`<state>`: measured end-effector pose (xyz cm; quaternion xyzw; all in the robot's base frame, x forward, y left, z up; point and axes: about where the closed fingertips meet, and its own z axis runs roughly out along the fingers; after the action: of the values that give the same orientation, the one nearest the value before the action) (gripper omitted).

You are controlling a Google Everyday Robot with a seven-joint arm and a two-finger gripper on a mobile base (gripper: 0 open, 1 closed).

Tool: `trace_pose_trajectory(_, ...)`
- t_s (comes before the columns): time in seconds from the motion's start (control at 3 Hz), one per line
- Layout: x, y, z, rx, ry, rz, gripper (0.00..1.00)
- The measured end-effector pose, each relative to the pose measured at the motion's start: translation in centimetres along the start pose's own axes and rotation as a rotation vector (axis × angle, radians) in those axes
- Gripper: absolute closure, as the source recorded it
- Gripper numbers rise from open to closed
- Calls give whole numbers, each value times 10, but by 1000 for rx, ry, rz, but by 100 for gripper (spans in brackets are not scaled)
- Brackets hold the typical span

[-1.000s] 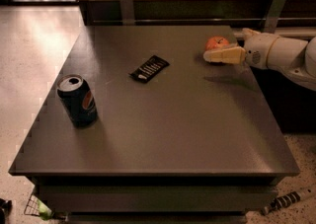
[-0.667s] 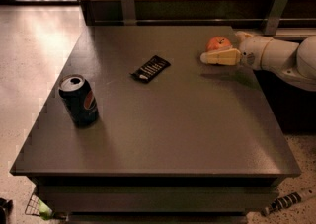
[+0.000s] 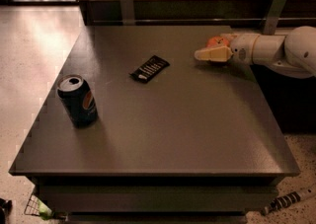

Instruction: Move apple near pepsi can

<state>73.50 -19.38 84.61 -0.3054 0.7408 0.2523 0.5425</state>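
The apple (image 3: 216,42), small and red-orange, sits on the dark table (image 3: 173,119) at its far right. My gripper (image 3: 205,50) reaches in from the right on a white arm and stands around the apple, open. Its near cream finger (image 3: 212,55) lies in front of the apple and the far finger is hidden behind it. The Pepsi can (image 3: 78,100), dark with a silver top, stands upright near the table's left front, far from the apple.
A flat black packet (image 3: 149,68) with white markings lies between the can and the apple, towards the back. Two metal brackets (image 3: 126,5) rise behind the table's far edge. Pale floor lies to the left.
The gripper has slid a little to the left along the apple. The apple, the can and the packet have stayed in place.
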Motion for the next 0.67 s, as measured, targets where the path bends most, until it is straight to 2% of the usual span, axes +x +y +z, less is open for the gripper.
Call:
trace_pose_trajectory(0.33,0,3,3,-9,2,0,49)
trace_pose_trajectory(0.67,0,4,6,-13,3,0,73)
